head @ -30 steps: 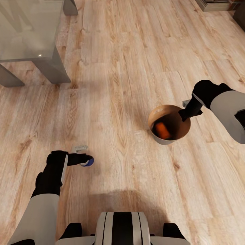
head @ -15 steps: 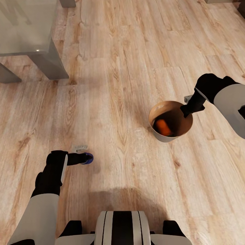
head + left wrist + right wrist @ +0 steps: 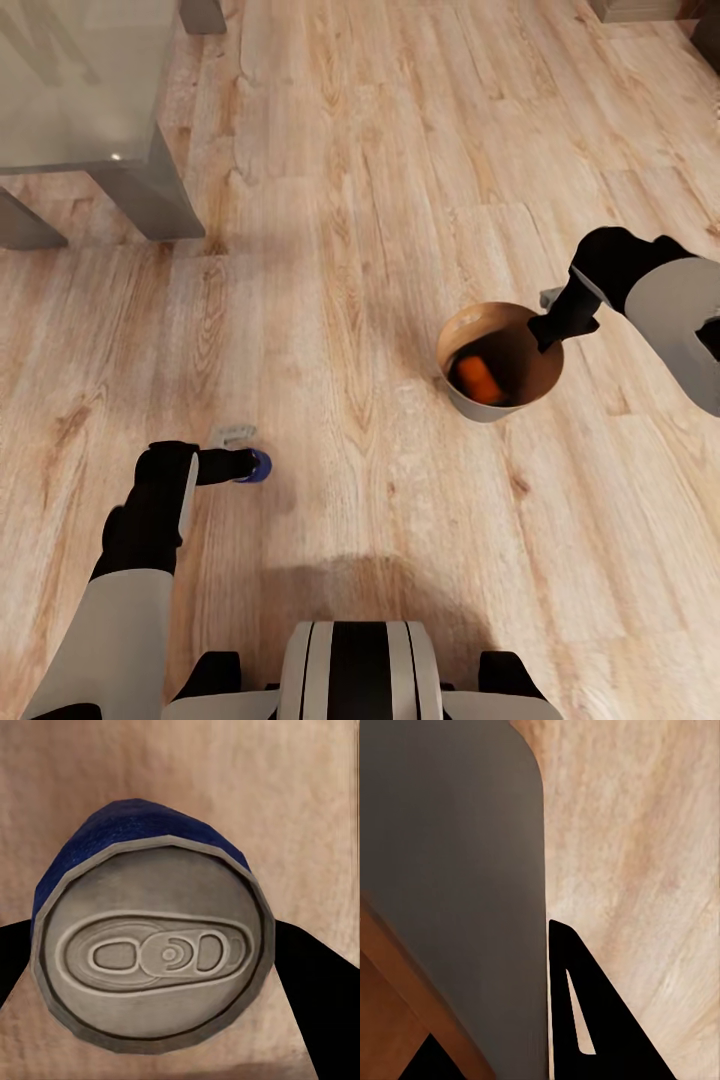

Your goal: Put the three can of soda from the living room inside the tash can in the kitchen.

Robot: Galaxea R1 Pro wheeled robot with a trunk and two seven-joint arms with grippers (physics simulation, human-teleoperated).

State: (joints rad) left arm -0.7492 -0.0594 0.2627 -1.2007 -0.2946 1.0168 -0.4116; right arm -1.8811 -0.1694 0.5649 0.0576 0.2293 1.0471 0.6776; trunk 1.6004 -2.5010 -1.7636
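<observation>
At far left, glass-topped coffee table [image 3: 70,90] on wood floor [image 3: 350,250]. Lower left, left gripper [image 3: 250,466] clamped on blue soda can [image 3: 260,466], silvery end toward wrist camera. At right, trash can [image 3: 500,403] holding orange soda can [image 3: 478,379], rim pinched by right gripper [image 3: 548,335].

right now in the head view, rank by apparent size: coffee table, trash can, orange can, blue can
1. coffee table, cut off by the frame
2. trash can
3. orange can, inside the bin
4. blue can, partly hidden by the left gripper, so unsure against orange
</observation>
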